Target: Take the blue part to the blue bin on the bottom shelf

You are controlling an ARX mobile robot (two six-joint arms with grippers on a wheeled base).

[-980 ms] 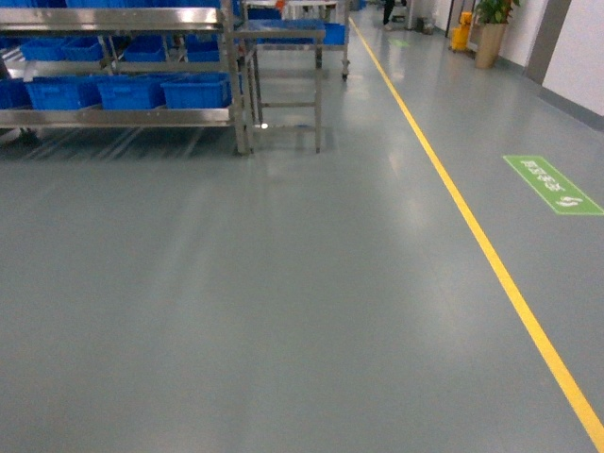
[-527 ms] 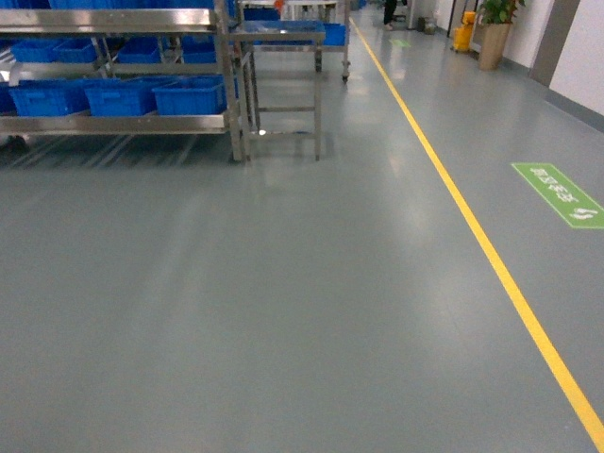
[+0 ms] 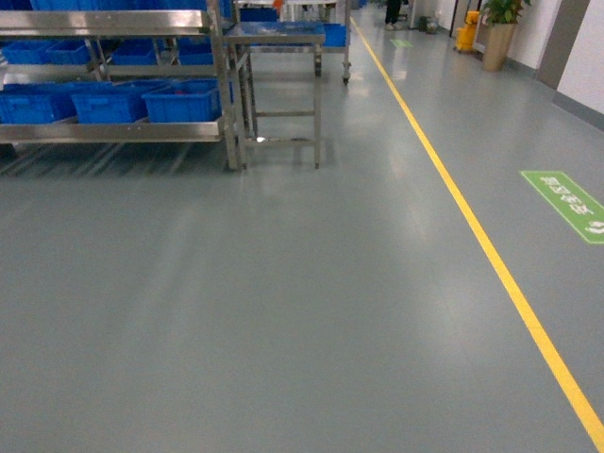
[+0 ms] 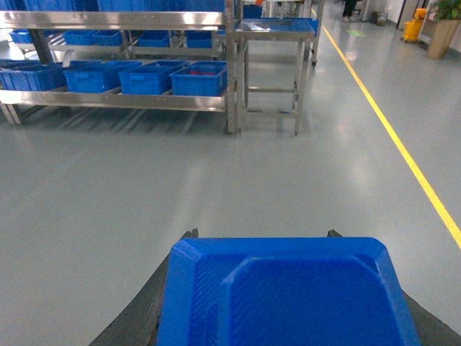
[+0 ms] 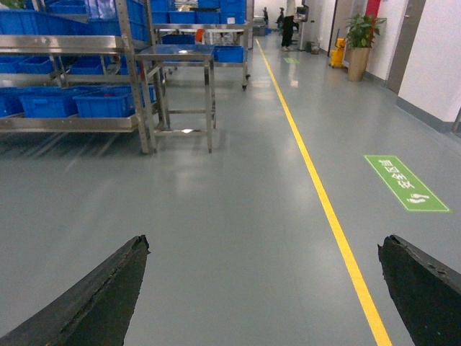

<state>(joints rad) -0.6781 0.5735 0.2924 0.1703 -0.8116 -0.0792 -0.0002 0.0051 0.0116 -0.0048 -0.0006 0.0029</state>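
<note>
Blue part [image 4: 288, 295] is carried low and close in the left gripper [image 4: 261, 241], fingers [image 4: 137, 317] apparently closed against its sides. The close-up is too cropped for contact to be confirmed. It's likely held that way so it rides steady during the drive. The right gripper [image 5: 263, 288] is spread wide with nothing in it. The bottom shelf [image 4: 144, 101] and blue bin [image 4: 144, 83] are well apart from the robot, so a drive-up is needed first.
</note>
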